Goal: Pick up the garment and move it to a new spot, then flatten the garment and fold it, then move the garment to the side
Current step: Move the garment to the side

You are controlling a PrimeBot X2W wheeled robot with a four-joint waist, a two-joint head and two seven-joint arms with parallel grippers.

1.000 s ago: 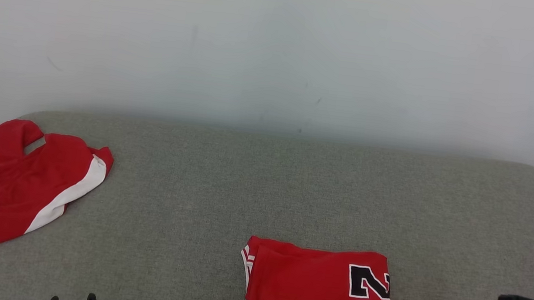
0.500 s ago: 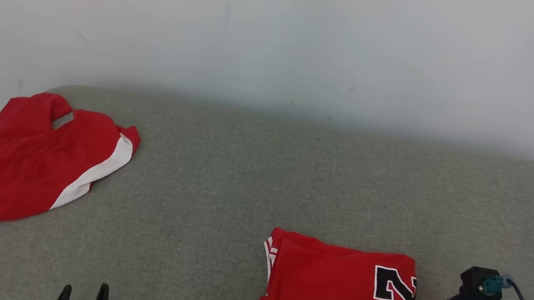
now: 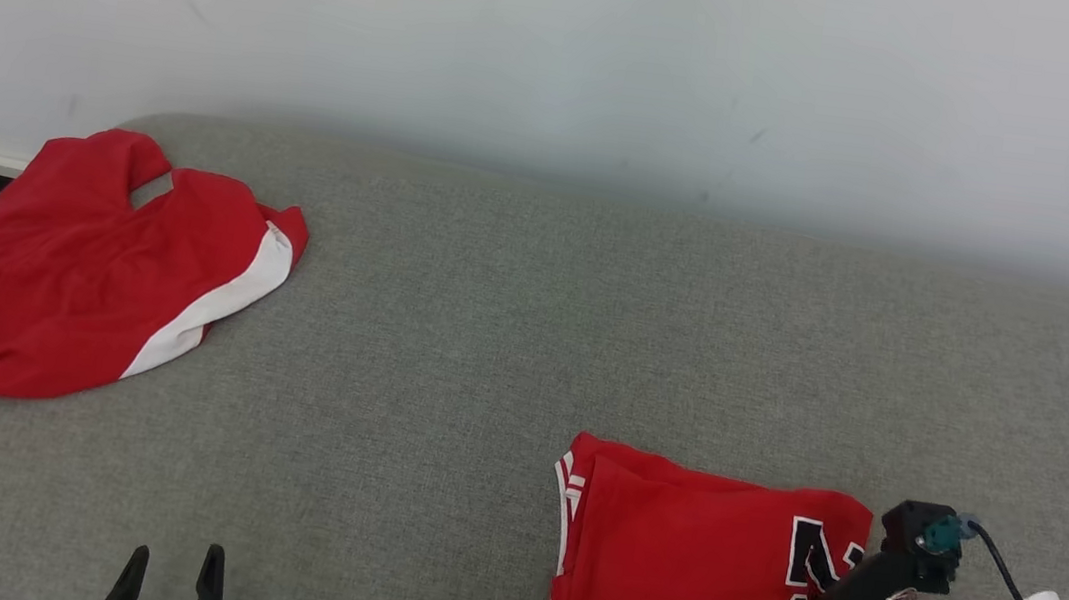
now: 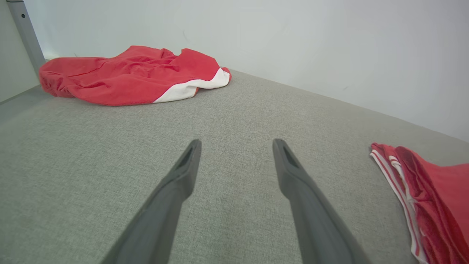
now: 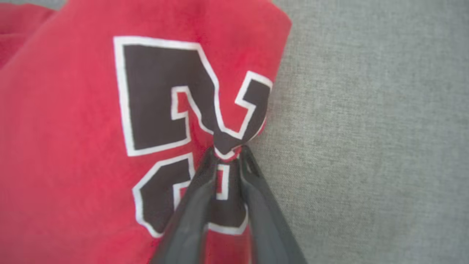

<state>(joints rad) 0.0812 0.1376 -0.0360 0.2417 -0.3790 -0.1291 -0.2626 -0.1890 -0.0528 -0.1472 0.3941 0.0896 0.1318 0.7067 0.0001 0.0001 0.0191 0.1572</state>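
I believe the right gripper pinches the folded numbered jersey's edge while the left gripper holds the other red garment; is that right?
Not quite: the left wrist view shows the left gripper open and empty, well apart from the other red garment. The right gripper does pinch the folded numbered jersey at its edge.

The folded garment (image 3: 675,568) lies at the near edge of the padded surface (image 3: 510,338), right of middle, with the right tool (image 5: 228,150) at its right edge. The loose garment (image 3: 75,268) lies at the far left corner, perhaps overhanging the left edge. A wall (image 3: 564,42) stands behind.
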